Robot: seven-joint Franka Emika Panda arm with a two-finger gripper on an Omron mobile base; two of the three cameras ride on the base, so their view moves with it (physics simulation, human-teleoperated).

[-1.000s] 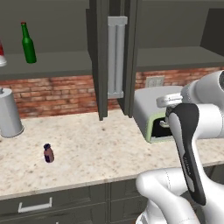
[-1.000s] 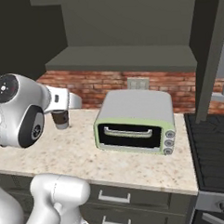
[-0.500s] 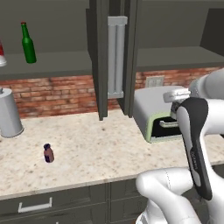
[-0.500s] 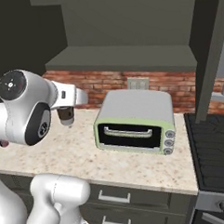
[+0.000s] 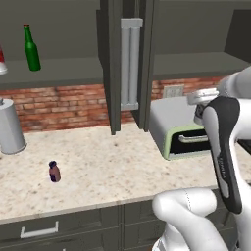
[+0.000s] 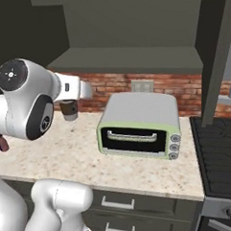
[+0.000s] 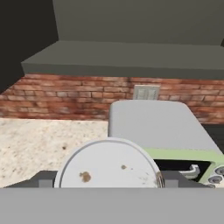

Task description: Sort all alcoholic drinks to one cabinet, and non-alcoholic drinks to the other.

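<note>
Gripper clamped around the coffee cup, held above the counter.

In the hand view the cup's white lid sits at bottom centre between the two fingers; in the right base view its brown sleeve hangs at left centre, beside the toaster oven. The green bottle stands on the upper-left cabinet shelf; the purple bottle stands on the counter, lower left.

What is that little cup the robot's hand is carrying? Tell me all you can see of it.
It is a paper coffee cup with a brown sleeve and a round white lid marked by small brown specks. It stands upright in the air above the speckled counter, left of the toaster oven and below the open cabinet shelf, clamped at the sides by the hand.
</note>
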